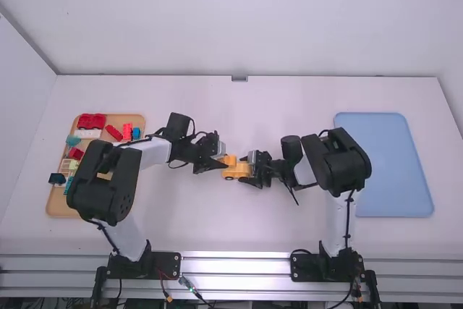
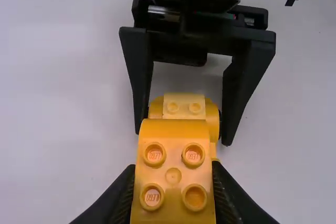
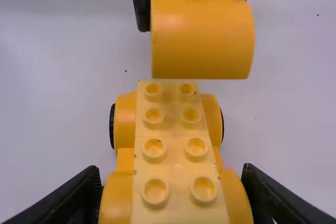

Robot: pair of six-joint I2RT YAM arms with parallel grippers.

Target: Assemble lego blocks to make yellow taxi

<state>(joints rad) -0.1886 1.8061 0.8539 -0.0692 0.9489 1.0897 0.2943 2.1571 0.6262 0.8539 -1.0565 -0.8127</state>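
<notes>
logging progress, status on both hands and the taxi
Left hand gripping curved yellow block. Right hand closing on wheeled base. Block not seated on it. Nothing seen between.

white table (image 1: 210, 226), tan tray (image 1: 59, 206) left, blue tray (image 1: 385, 168) right

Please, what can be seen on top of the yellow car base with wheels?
On the yellow car base, eight bare studs show in two rows. Near one end is the curved yellow block, held by the left gripper; whatever that block covers cannot be seen.
</notes>
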